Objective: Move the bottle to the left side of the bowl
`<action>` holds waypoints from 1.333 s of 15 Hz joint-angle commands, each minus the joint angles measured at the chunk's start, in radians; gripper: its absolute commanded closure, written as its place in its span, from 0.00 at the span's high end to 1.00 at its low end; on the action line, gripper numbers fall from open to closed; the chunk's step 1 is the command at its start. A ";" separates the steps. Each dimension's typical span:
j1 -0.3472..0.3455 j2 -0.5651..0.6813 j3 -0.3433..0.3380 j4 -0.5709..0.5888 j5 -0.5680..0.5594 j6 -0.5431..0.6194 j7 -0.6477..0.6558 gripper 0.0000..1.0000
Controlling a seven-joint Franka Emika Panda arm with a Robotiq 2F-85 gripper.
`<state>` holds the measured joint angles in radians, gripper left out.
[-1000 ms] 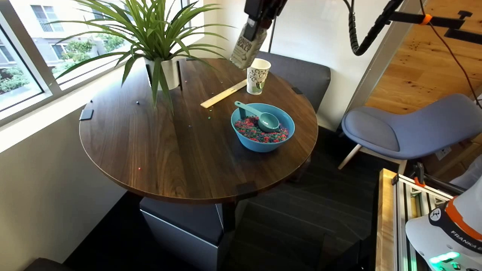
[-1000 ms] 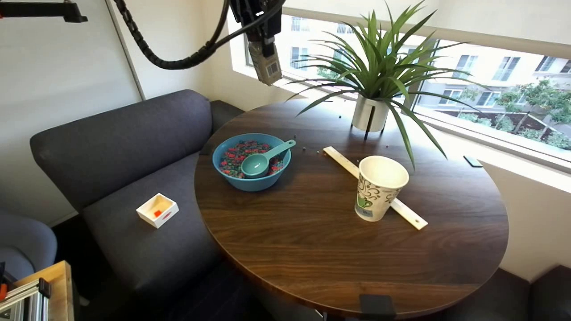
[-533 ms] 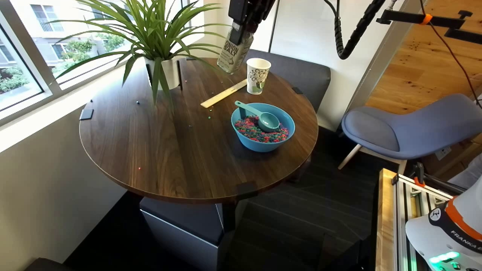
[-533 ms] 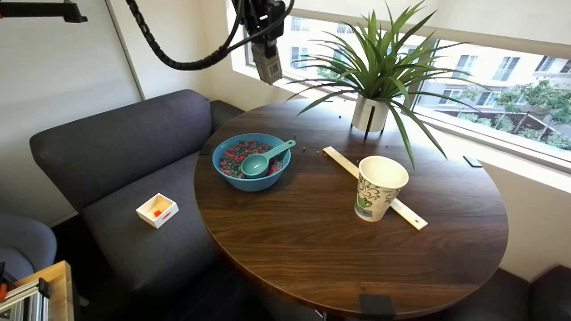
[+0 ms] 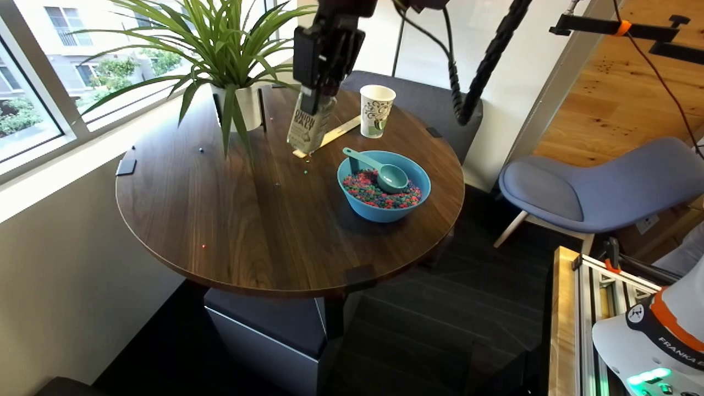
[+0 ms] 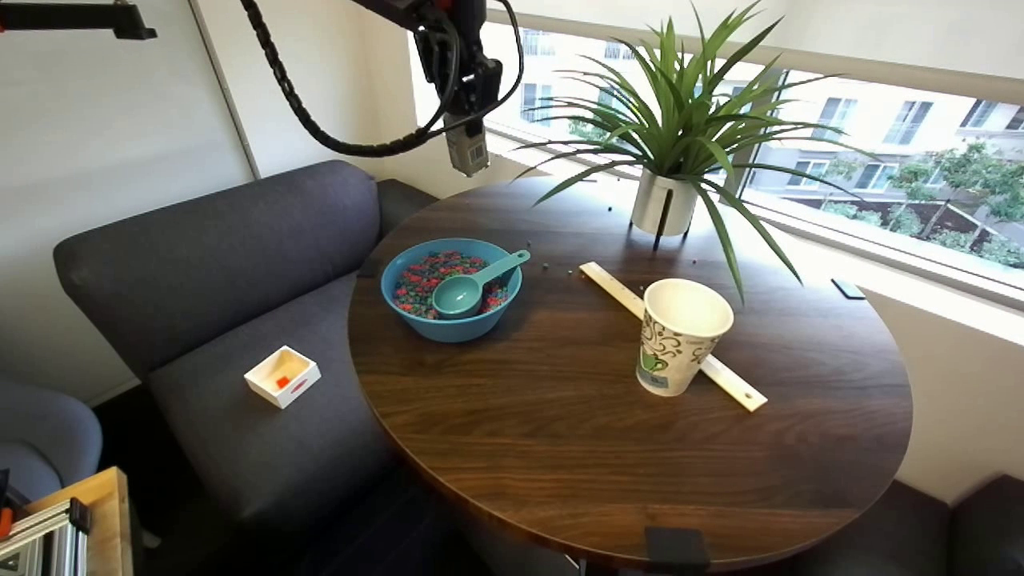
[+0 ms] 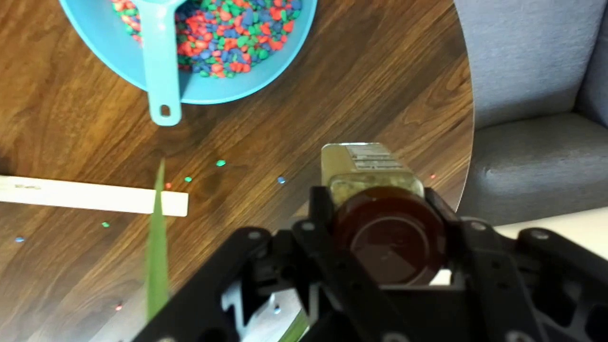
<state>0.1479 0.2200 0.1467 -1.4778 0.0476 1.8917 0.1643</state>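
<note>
The bottle (image 5: 308, 125) is a glass seasoning jar labelled onion salt, with a dark red cap. My gripper (image 7: 377, 197) is shut on it near the cap, with the fingers (image 7: 321, 202) on either side. The bottle also shows in an exterior view (image 6: 466, 152), slightly tilted and in the air above the table. The round blue bowl (image 5: 366, 208) stands on the table, apart from the bottle, and shows in an exterior view (image 6: 452, 330) and the wrist view (image 7: 223, 92). It holds coloured pebbles and a teal scoop (image 6: 458, 298) whose handle sticks out over the rim.
A patterned paper cup (image 6: 672, 360) stands by a flat light-wood stick (image 6: 736, 387). A plant in a white pot (image 6: 664, 206) stands near the window, and one leaf (image 7: 157, 256) shows in the wrist view. Small pebbles lie scattered on the round table (image 5: 247, 242).
My gripper has carried the bottle left and down in an exterior view, away from the cup and lower over the table. The bowl, cup and stick have not moved.
</note>
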 commanded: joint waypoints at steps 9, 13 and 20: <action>0.144 0.417 -0.036 0.407 -0.106 -0.173 0.091 0.24; 0.154 0.498 -0.054 0.473 -0.096 -0.193 0.113 0.24; 0.169 0.542 -0.069 0.580 -0.106 -0.299 0.131 0.95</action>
<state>0.2981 0.7333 0.0882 -0.9730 -0.0376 1.6463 0.2749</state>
